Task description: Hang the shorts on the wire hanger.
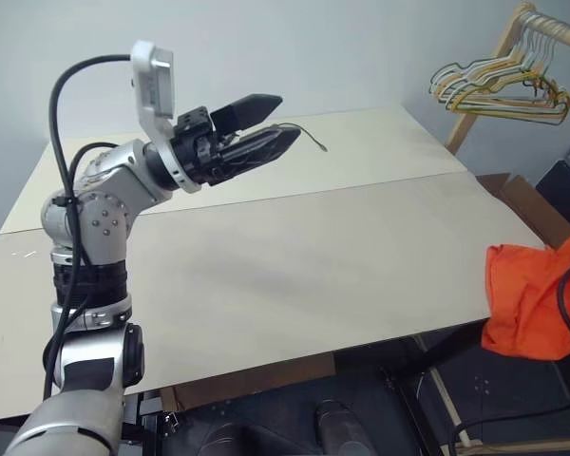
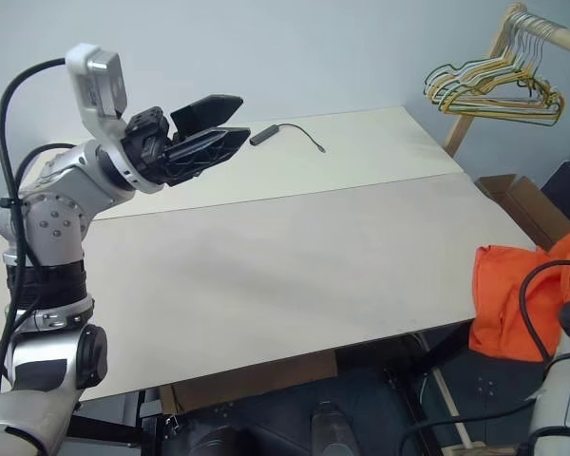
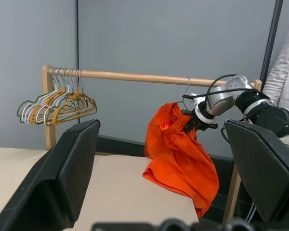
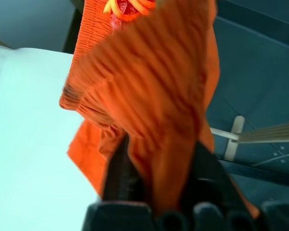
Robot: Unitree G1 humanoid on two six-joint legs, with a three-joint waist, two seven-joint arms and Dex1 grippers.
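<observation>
While the left gripper [image 1: 266,123] is raised over the table [image 1: 294,256] with its fingers spread wide and empty, the right gripper [image 3: 190,122] has its fingers around the orange shorts [image 3: 180,154], which drape from the wire hanger [image 3: 187,91] on the wooden rail [image 3: 149,77], seemingly to steady them there.

Even, soft light; blurred right-wrist view.

Shorts [image 1: 537,299] overhang table [image 1: 294,266] right edge.
</observation>
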